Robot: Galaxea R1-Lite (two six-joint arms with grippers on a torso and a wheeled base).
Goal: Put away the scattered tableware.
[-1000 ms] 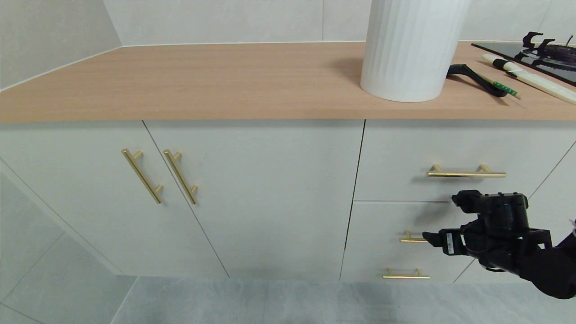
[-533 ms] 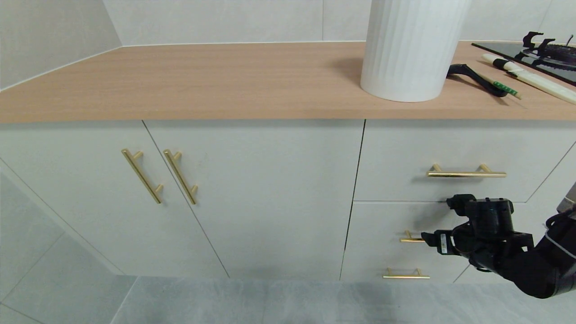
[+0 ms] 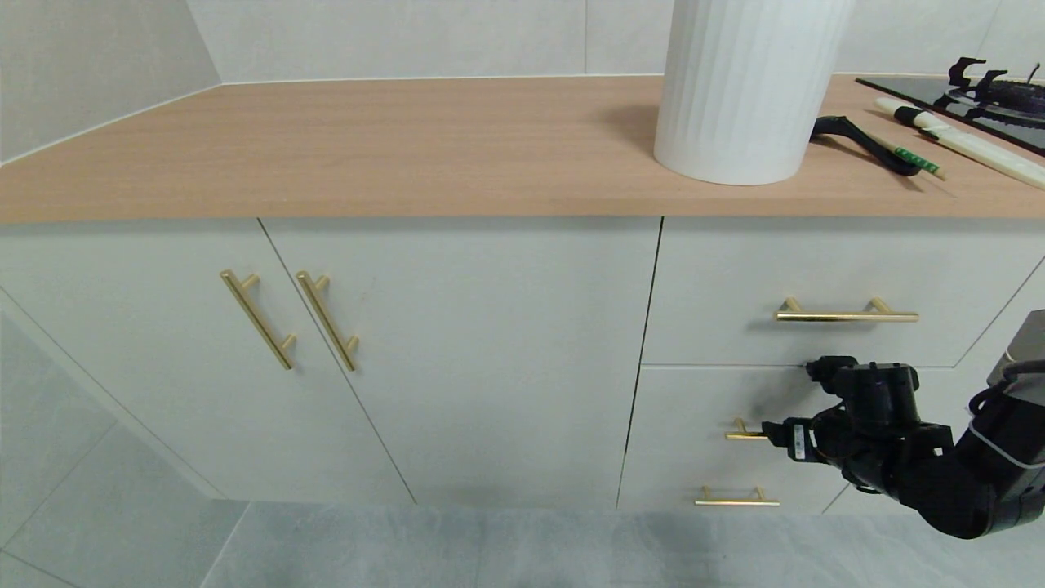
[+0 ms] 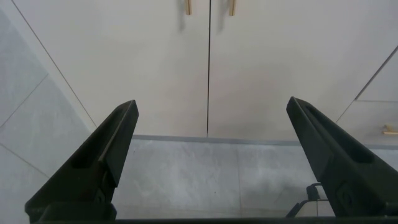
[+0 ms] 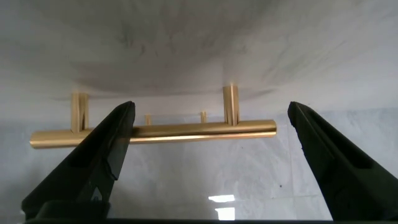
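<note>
Head cam: high, facing forward and down, mid range, covers the table (image 3: 326,155) front edge, the cabinet doors (image 3: 490,351) and the drawers below it. Left wrist cam: low, well back, looks out between the widely spread fingers of the left pincer (image 4: 210,102) at the door bottoms and floor (image 4: 205,180). Right wrist cam: very close, square on to the middle drawer handle (image 5: 155,132), framed by the right pincer (image 3: 796,398). Overlap: head and left wrist share the door handles (image 4: 188,6); head and right wrist share that drawer handle.

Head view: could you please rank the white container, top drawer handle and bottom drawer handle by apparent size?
1. white container
2. top drawer handle
3. bottom drawer handle, lower and likely farther from the camera, so its true size is unsure.
</note>
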